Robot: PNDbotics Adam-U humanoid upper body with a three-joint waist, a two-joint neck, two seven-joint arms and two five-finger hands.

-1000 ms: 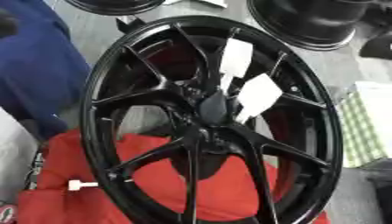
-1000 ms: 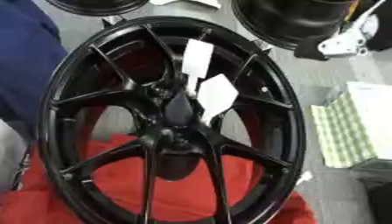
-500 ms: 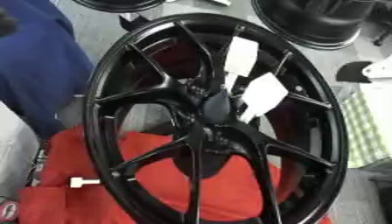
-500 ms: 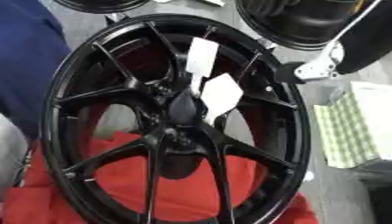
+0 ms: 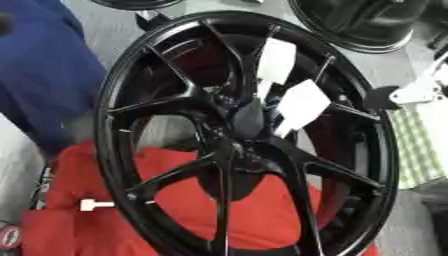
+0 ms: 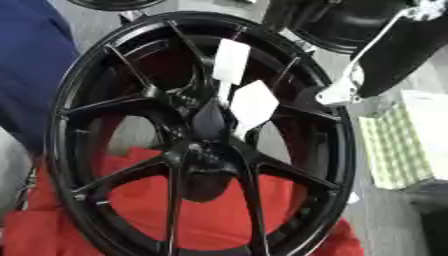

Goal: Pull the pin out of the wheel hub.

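Black wheel [image 5: 236,145] stood w/ two white tags [image 5: 300,105] near hub, red cloth [image 5: 175,220] beneath. Right hand [image 6: 341,90] at rim; fingers' state unclear.

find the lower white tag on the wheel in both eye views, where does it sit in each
Left eye view: the lower white tag sits right of centre in the upper half, just up and right of the wheel centre.
Right eye view: the same tag appears nearer the picture's middle, again up and right of the wheel centre.
Shared landmark: the upper white tag directly above it.
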